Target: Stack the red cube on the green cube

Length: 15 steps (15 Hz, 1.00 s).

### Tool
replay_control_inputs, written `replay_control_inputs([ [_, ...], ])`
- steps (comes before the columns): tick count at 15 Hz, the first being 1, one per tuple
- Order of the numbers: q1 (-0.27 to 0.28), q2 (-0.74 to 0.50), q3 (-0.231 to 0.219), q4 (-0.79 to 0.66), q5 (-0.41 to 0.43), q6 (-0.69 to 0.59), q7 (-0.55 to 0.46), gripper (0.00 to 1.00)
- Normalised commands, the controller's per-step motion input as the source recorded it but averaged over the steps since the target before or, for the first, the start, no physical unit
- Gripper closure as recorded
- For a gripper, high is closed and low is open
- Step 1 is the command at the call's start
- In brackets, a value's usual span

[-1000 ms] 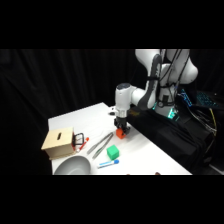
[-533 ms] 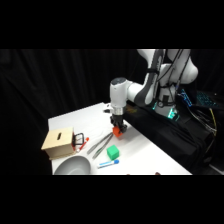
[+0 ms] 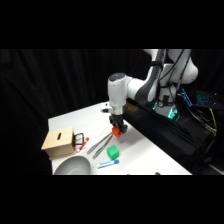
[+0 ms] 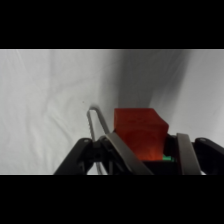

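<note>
Showing plain red-orange faces, red cube (image 4: 139,131) clamped in end effector (image 4: 145,150).

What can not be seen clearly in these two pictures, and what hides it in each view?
- Green cube: plain in the side view; in the wrist view only a thin green sliver shows, hidden behind the red cube.
- Tool: side view too small to show its fingers on the cube.
- Arm's middle: side view, cut off by the picture's top.
- Tongs: wrist view, mostly hidden by the tool's linkage.
- Bowl: side view, cut off at the bottom.
</note>
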Motion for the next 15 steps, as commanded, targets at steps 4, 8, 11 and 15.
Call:
replay_control_inputs([
  [4,0.026,0.03,0.041,0.19,-0.064,-0.06,0.10,0.75],
  [8,0.015,0.11,0.041,0.21,-0.005,-0.02,0.07,0.75],
  [11,0.024,0.14,0.054,0.22,0.046,0.00,0.05,0.75],
  [15,0.039,0.13,0.035,0.23,0.045,-0.01,0.06,0.75],
])
